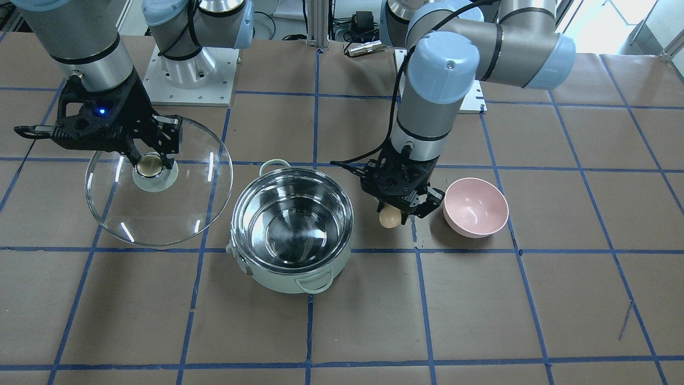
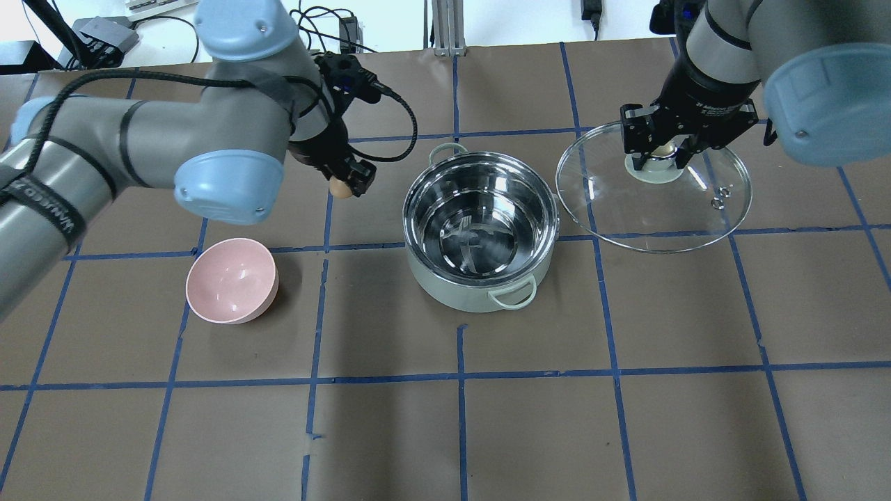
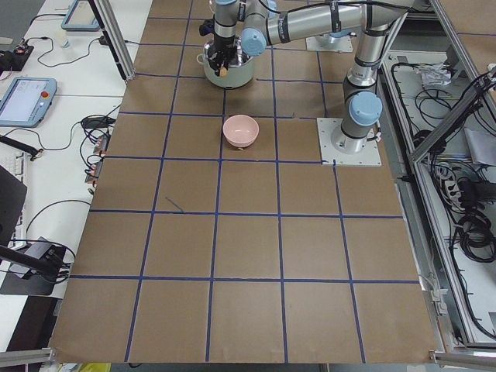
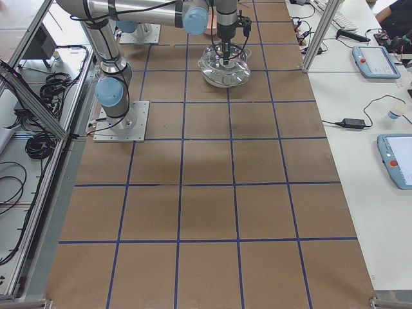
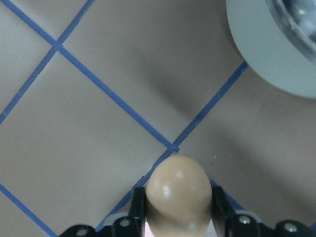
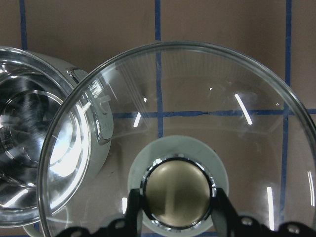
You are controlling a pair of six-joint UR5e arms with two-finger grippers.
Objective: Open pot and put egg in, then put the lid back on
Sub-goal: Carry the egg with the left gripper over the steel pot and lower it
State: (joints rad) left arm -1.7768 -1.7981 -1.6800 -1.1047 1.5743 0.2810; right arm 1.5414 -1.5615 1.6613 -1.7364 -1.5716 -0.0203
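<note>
**Egg in the left gripper, lid in the right, pot standing open**

We are gripping the egg [image 2: 339, 186] in our left gripper [image 1: 396, 215]. Its jaws are closing narrowly on the shell, and the left wrist view is showing one dark finger [image 5: 138, 207] pressing on each side of it. The egg is hanging raised above the brown table [image 2: 626, 417]. It is near the pot [image 2: 452, 296] on its left side, not over the opening. In the front-facing view it is sitting between the pot and the pink bowl [image 2: 232, 280]. The left wrist camera is catching only a curve of the pot's mint wall in its upper right corner.

We are holding the lid [image 2: 654, 216] with our right gripper [image 2: 658, 156]. Its jaws are clamping the gold knob [image 6: 177, 193] from both sides. The glass disc is hanging off to the pot's right, with its near edge just beside the pot's rim in the overhead view. Through the glass, the right wrist camera is showing part of the pot's rim and one loop handle below it, so the lid is sitting higher than the pot.

The pot is standing upright near the middle of the table, uncovered, with its shiny steel inside facing up. The pink bowl is resting on the table well to the pot's left, apart from both grippers.
</note>
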